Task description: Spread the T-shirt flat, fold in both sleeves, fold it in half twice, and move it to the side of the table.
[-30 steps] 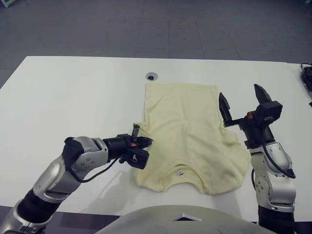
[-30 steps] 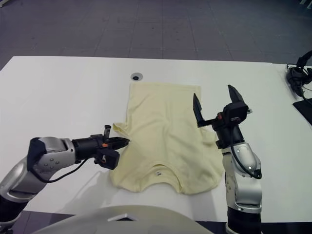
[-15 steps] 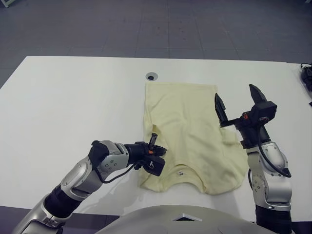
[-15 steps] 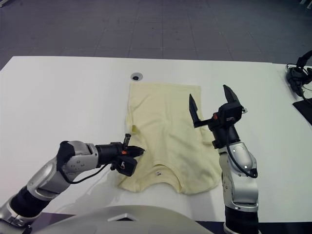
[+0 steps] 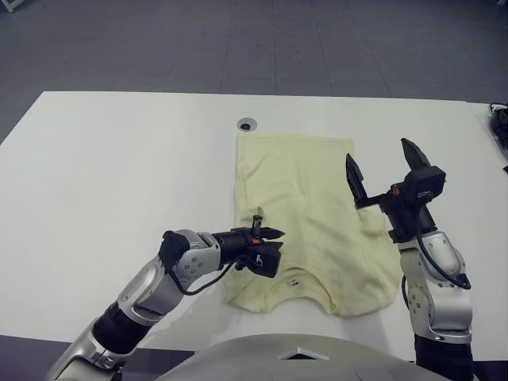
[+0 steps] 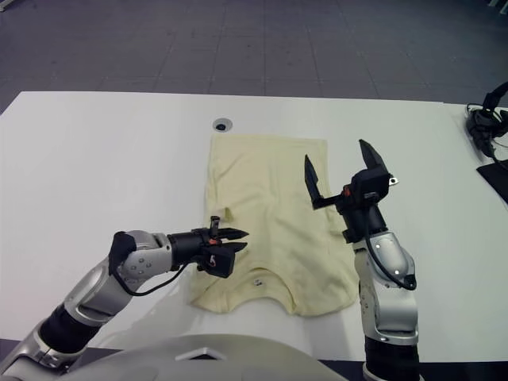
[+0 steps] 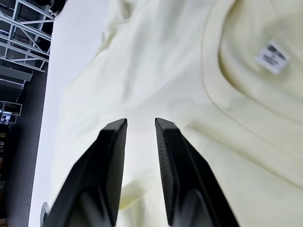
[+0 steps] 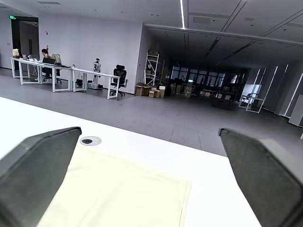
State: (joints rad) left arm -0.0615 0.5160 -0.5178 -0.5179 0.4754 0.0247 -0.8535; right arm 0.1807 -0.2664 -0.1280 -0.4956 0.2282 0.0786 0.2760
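Note:
A pale yellow T-shirt (image 5: pixel 305 214) lies on the white table (image 5: pixel 119 159), collar towards me and hem at the far end. Its left sleeve (image 6: pixel 225 214) is folded in over the body. The right sleeve (image 5: pixel 375 226) lies rumpled by the right edge. My left gripper (image 5: pixel 275 240) hovers low over the shirt's left shoulder, just left of the collar (image 7: pixel 222 94); its fingers (image 7: pixel 113 156) stand slightly apart with nothing between them. My right gripper (image 5: pixel 382 168) is raised above the shirt's right edge, wide open and empty, its fingers (image 8: pixel 38 165) framing the hem (image 8: pixel 118 189).
A round cable grommet (image 5: pixel 248 124) sits in the table just beyond the hem. Black cables (image 6: pixel 480 127) lie at the table's far right edge. Bare tabletop stretches to the left of the shirt and to its right.
My left gripper carried the left sleeve inward over the shirt and let it go, ending near the collar. My right gripper drifted slightly left, staying open.

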